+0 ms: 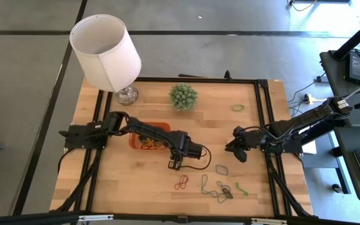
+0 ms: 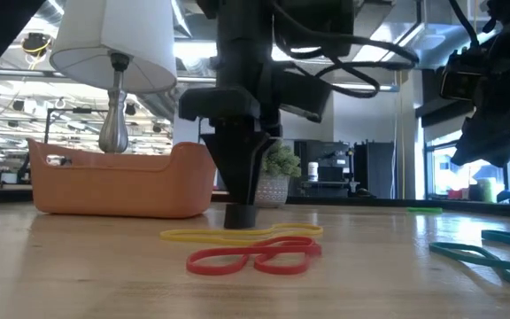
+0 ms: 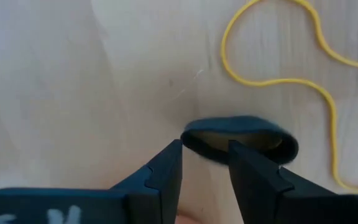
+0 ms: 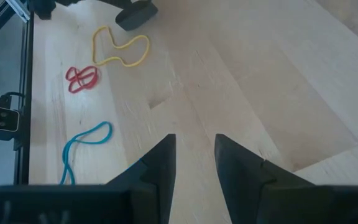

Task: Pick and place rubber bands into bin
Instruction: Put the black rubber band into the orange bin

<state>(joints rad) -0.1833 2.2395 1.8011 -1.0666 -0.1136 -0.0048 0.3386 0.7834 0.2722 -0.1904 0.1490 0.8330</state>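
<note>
I am lowering my left gripper (image 3: 205, 163), jaws slightly parted, over a thick black rubber band (image 3: 241, 138) lying on the table short of the shallow orange plastic bin (image 2: 122, 182); next, closing squarely on it.

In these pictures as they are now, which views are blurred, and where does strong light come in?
Left wrist view: the black band at the left tool looks smeared; the yellow band is sharp. Low view: the near teal band is soft, and the windows behind glare. High view: sunlight washes out the floor's top right corner. Right wrist view: even light, a soft shadow near the right tool.
</note>
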